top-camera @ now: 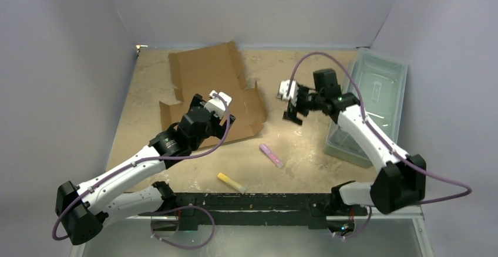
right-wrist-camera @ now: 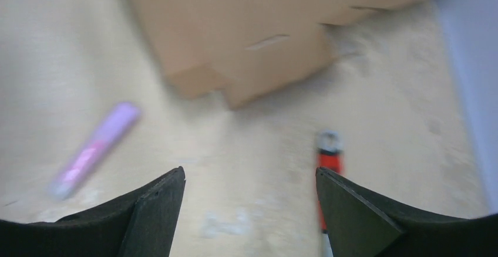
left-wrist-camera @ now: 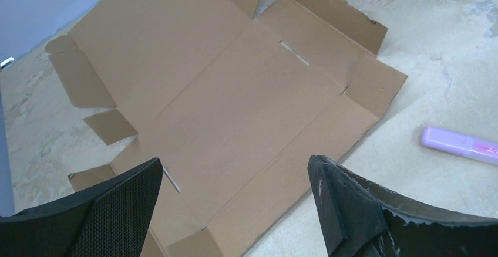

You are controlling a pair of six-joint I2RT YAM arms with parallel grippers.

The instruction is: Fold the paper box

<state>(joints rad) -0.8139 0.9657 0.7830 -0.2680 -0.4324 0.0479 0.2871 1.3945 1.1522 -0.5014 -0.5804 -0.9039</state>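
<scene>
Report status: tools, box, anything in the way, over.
Left tool open, over paper box. Right tool open, empty. Box flat, unfolded. Purple marker beside it, not touching.

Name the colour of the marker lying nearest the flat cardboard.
Pale lilac. The marker shows best in the left wrist view.

That paper box (left-wrist-camera: 235,104) is just plain matt brown cardboard, creases showing. The bin (top-camera: 384,87) off to its right looks like translucent, slightly shiny plastic, and the table (top-camera: 305,151) under it is grainy mottled beige.
</scene>
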